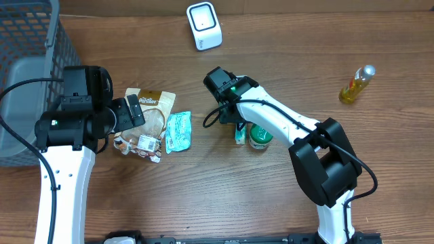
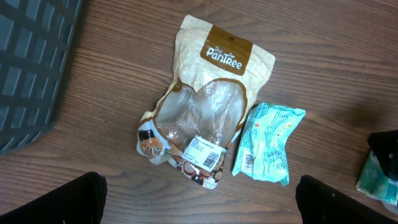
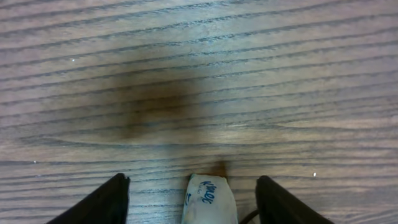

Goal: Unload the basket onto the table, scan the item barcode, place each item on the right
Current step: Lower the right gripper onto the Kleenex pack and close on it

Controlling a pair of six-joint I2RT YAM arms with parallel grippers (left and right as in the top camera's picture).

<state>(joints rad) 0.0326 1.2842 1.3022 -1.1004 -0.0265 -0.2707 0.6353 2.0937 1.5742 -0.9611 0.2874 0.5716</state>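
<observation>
Right wrist view has the tube [image 3: 208,200] end-on between the right gripper's [image 3: 193,182] fingers [image 3: 102,204]. Its white tip with blue lettering lies on the table [image 3: 199,74], and bare wood shows on both sides of it, so the jaws stand spread around the tube without touching it. The overhead view hides that gap, because the arm covers most of the right gripper [image 1: 235,123]. It does show the tube [image 1: 239,134] at the gripper's tip and a green-lidded jar [image 1: 260,137] just beside the tube. The scanner [image 1: 204,26] stands well behind the gripper near the table's far edge, and a bottle [image 1: 357,85] lies well apart. The left gripper [image 1: 133,112] hangs over a pouch [image 1: 150,107], with a basket [image 1: 27,61] close behind it. The left wrist view shows its fingers [image 2: 81,200] wide apart at the lower corners, holding nothing. The pouch [image 2: 208,106] lies ahead of the left gripper [image 2: 199,190], with a teal packet [image 2: 268,144] just beside it. A barcode on the packet and a printed label on the pouch are plain there, though the packet's barcode is too small to make out overhead.
</observation>
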